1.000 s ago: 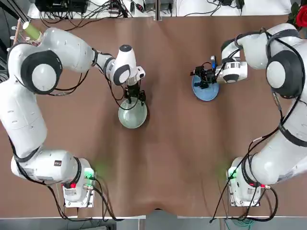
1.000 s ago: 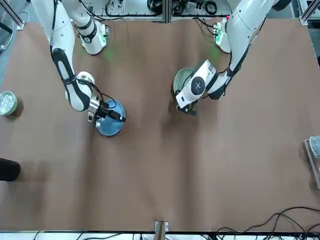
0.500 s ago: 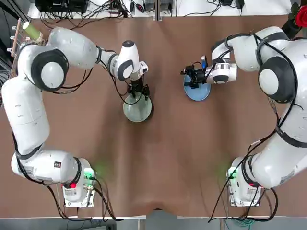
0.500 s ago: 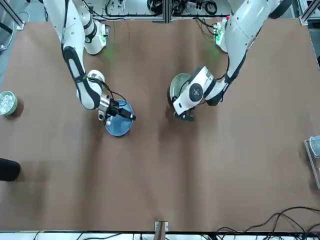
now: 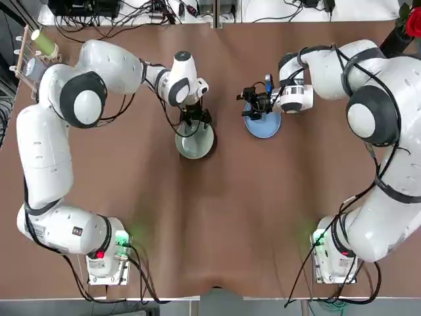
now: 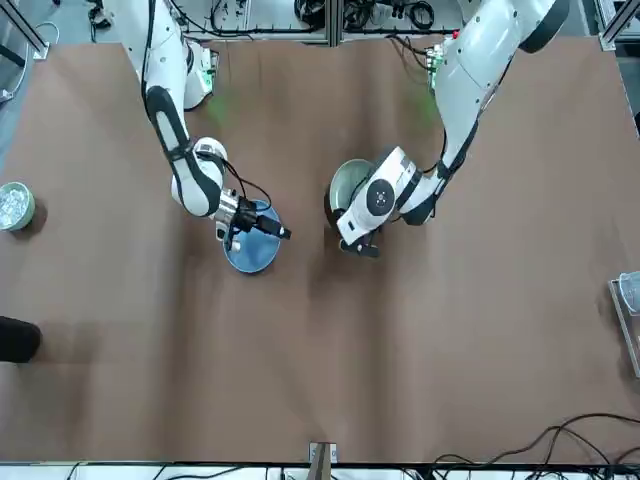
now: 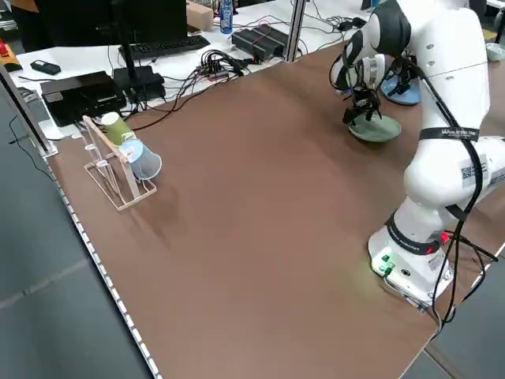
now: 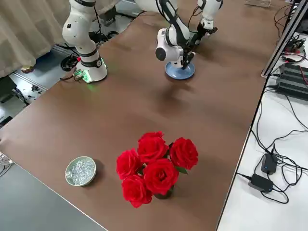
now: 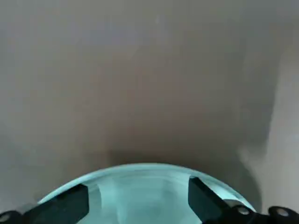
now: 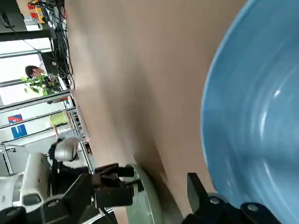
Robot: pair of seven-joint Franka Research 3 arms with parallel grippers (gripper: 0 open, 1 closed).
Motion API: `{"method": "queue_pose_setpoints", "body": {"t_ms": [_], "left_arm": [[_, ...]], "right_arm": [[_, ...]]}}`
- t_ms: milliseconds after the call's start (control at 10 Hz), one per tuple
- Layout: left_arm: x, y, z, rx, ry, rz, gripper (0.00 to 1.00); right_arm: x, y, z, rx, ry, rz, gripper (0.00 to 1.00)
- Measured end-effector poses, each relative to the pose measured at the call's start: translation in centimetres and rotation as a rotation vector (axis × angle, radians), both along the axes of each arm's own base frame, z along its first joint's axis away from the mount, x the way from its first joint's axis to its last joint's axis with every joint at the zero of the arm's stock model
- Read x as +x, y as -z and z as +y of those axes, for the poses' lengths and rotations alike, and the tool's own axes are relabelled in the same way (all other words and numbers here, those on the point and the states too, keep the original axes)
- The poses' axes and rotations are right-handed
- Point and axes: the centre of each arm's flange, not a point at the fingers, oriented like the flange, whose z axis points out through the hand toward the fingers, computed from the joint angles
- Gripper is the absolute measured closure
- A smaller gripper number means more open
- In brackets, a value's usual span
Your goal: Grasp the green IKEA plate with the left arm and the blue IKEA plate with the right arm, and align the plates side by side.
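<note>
The green plate (image 5: 195, 145) (image 6: 342, 185) lies flat on the brown table left of centre. My left gripper (image 5: 196, 120) (image 9: 138, 184) stands over the plate's far rim. Its fingers are spread and both tips are over the plate's inside (image 9: 140, 200). The blue plate (image 5: 264, 126) (image 6: 252, 255) (image 10: 261, 116) lies to the right, a gap under one plate's width away. My right gripper (image 5: 252, 110) (image 10: 140, 184) is at the blue plate's left far rim with its fingers apart. One fingertip (image 10: 198, 186) is at the rim and the other is over bare table.
A wooden rack with cups (image 5: 36, 46) (image 7: 118, 158) stands at the far left edge. Red roses (image 8: 154, 163) and a small glass dish (image 8: 80, 170) sit on the right side. Cables and electronics (image 5: 131, 10) line the far edge. The arm bases (image 5: 105, 253) stand at the near edge.
Both plates slid toward the table's middle along with their grippers. The green plate went right and away from the bases. The blue plate went left, so the gap narrowed.
</note>
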Motion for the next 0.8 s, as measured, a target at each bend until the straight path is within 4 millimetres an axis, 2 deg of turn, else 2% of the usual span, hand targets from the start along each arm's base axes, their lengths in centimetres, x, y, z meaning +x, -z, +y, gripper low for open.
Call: {"method": "queue_pose_setpoints", "body": {"t_ms": [400, 800], "left_arm": [[2.0, -0.1, -0.8, -0.006, -0.019, -0.034, 0.00], [4.1, -0.4, -1.5, -0.032, -0.050, -0.056, 0.00]], "right_arm": [[0.8, 0.0, -1.3, -0.024, 0.046, 0.015, 0.09], [1.6, -0.5, -1.6, -0.065, 0.085, 0.020, 0.09]]}}
